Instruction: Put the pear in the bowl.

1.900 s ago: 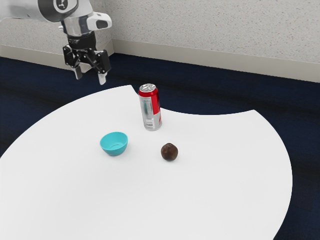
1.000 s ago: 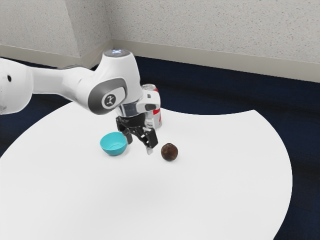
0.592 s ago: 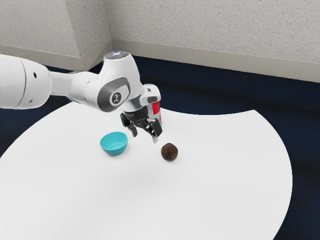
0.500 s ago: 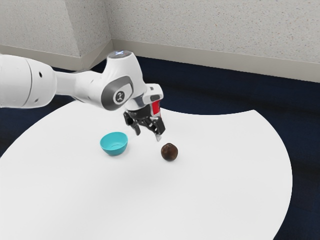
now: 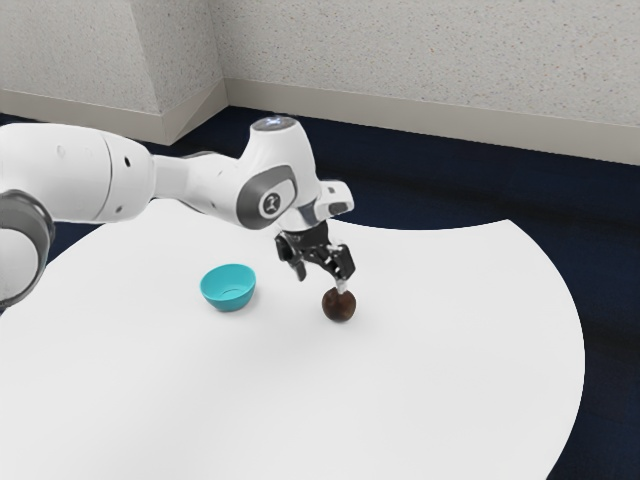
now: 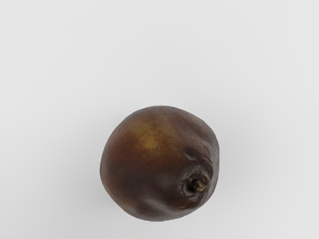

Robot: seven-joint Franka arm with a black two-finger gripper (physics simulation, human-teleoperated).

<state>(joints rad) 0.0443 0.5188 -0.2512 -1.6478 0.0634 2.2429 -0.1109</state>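
My black two-finger gripper hangs spread, the round turquoise bowl apart, in the exterior view; the wrist view adds the plump dark-brown pear's stubby stem and amber patch.

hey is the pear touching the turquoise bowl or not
Apart. The exterior view shows it: a clear strip of white table lies between the pear and the turquoise bowl.

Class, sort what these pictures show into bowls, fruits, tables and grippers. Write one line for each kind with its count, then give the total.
Bowls: 1, the turquoise bowl
Fruits: 1, the dark brown pear
Tables: 1, the white table
Grippers: 1, the black gripper
Total: 4
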